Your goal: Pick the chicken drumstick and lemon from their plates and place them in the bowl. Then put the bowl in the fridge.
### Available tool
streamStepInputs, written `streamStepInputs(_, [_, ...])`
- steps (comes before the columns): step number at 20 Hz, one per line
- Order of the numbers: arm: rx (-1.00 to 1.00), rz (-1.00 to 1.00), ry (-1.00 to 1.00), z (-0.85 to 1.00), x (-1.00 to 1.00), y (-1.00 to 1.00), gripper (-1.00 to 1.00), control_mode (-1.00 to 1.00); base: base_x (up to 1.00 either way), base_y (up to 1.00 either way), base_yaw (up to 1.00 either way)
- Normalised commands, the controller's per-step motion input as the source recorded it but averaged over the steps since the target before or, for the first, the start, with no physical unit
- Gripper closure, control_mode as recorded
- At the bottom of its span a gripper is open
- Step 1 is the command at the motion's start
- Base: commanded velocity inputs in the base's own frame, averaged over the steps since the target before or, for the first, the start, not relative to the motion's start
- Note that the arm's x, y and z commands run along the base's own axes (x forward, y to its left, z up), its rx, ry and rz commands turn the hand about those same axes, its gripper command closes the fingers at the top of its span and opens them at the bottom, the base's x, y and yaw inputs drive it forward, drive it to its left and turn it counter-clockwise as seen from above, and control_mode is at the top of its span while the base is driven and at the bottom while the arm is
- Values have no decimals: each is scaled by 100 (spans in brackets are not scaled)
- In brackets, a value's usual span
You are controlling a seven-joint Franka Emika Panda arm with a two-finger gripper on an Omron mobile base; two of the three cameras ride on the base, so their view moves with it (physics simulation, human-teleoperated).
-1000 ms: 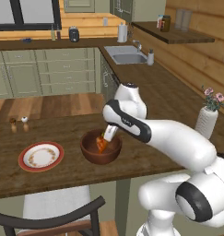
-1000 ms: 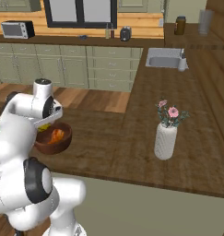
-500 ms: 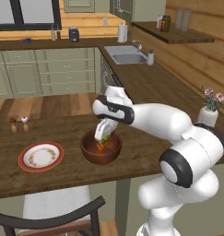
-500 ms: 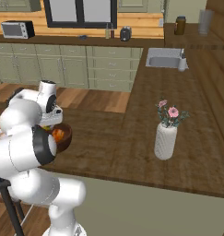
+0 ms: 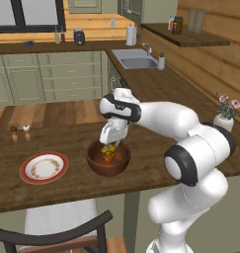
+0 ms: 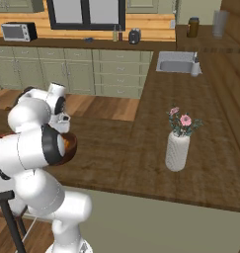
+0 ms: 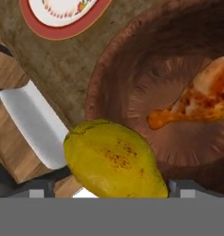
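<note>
Lemon (image 7: 114,159) sits right between the spread-wide gripper (image 5: 109,145) fingers over the bowl (image 7: 132,78), drumstick (image 7: 196,99) lying inside at about 2 o'clock.

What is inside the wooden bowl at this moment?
The chicken drumstick lies on the floor of the bowl. The lemon is over the bowl's inside, at the open gripper; it covers the rim and the bowl's wall behind it, so whether it rests inside is unclear.

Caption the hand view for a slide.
Lemon over the bowl, chicken drumstick already inside.
</note>
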Motion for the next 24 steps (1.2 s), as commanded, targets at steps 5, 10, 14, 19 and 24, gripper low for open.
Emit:
streamStepInputs(5, [-13, -15, -3, -28, -4, -10, -100, -100, 0, 0, 0])
streamStepInputs(10, [-6, -6, -14, 12, 0, -9, -100, -100, 0, 0, 0])
streamStepInputs(14, [-5, -4, -13, 46, -8, -3, -100, -100, 0, 0, 0])
streamStepInputs(19, [1, -31, -16, -1, -3, -42, -100, -100, 0, 0, 0])
streamStepInputs(24, [5, -40, -3, -33, 11, -40, -100, -100, 0, 0, 0])
